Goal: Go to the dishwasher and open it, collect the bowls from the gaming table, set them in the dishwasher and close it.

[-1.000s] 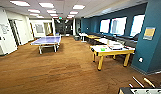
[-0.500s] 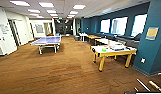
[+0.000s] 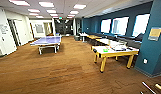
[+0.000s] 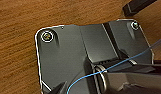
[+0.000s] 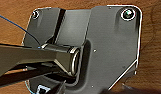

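Since the earlier frames the whole head view has shifted slightly, and the yellow-framed gaming table [image 3: 115, 51] sits a little larger in it: the camera has advanced with the robot, while the furniture itself has not moved.

The gaming table stands on the brown wood-pattern floor [image 3: 58, 72], at the right of the room, beside a dark teal wall [image 3: 153, 47]. Its top is white; its frame and legs are yellow. A small lime-green item, consistent with a bowl [image 3: 105, 50], lies on the top near the desk's near-left corner. Pale objects, too blurred to identify, lie toward the desk's far-right end. Other bowls cannot be made out.

A blue table-tennis table [image 3: 47, 41] stands well apart, left of centre. Further desks [image 3: 96, 38] line the window wall behind the gaming table. A tan sign [image 3: 155, 33] hangs on the teal wall.

Both wrist views show the robot's dark plate above the wood-pattern floor, with a thin blue cable [image 4: 126, 61] crossing it. The state of the left and right jaws cannot be told.
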Controlling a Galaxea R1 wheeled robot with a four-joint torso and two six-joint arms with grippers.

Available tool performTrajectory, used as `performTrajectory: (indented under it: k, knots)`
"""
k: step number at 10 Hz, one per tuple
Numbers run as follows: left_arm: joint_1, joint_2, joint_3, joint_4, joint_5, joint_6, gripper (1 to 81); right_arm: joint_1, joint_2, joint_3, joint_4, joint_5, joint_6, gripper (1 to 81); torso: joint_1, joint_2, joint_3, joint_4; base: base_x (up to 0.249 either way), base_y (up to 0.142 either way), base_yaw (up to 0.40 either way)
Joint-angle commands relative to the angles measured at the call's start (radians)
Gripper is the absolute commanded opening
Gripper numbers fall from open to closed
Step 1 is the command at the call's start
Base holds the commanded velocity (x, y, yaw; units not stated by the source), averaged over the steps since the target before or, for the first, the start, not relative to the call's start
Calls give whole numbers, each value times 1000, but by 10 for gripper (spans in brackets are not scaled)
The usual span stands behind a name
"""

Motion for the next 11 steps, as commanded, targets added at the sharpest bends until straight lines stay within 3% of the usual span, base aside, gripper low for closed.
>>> performTrajectory:
  k: [1, 11]
  knots:
    - [-55, -4, 0, -3, 47, 7, 811, 48, -7, 4, -11, -59, -5, 811, 0, 0, 0, 0, 116, 0, 0]
    - [-55, -5, 0, -3, 45, 7, 811, 48, -5, 2, -11, -57, -5, 811, 0, 0, 0, 0, 116, 0, 0]
